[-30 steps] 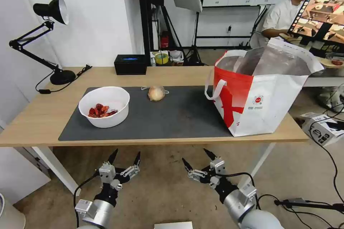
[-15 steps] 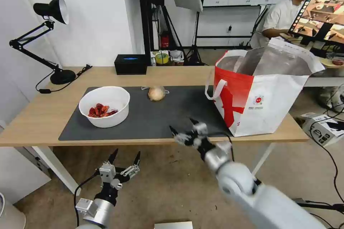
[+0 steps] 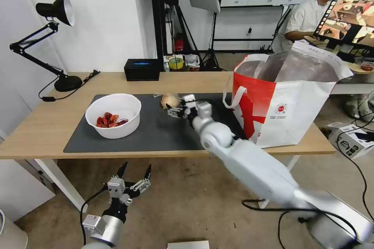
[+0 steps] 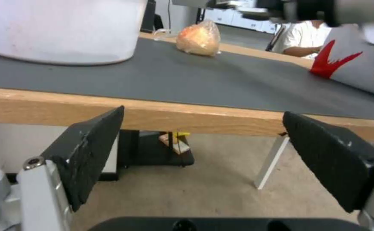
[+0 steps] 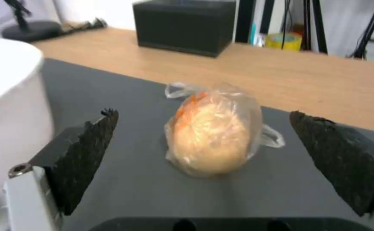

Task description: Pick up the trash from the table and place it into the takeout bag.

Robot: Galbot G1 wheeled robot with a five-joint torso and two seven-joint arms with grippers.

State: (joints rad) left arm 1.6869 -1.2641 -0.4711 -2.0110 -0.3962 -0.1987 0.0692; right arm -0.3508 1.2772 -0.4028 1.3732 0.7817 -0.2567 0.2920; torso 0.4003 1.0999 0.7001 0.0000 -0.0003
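The room was evenly and brightly lit, with soft shadows under the desk (image 3: pixel 46 132) and beneath the white bowl (image 3: pixel 113 115). The foil lining of the takeout bag (image 3: pixel 288 97) gave a dull sheen without harsh glare. Straight lines bowed toward the head view's edges. In the right wrist view the plastic-wrapped ball (image 5: pixel 212 134) was slightly soft, and the black box (image 5: pixel 182 27) behind it blurred. The left wrist view looked hazy.
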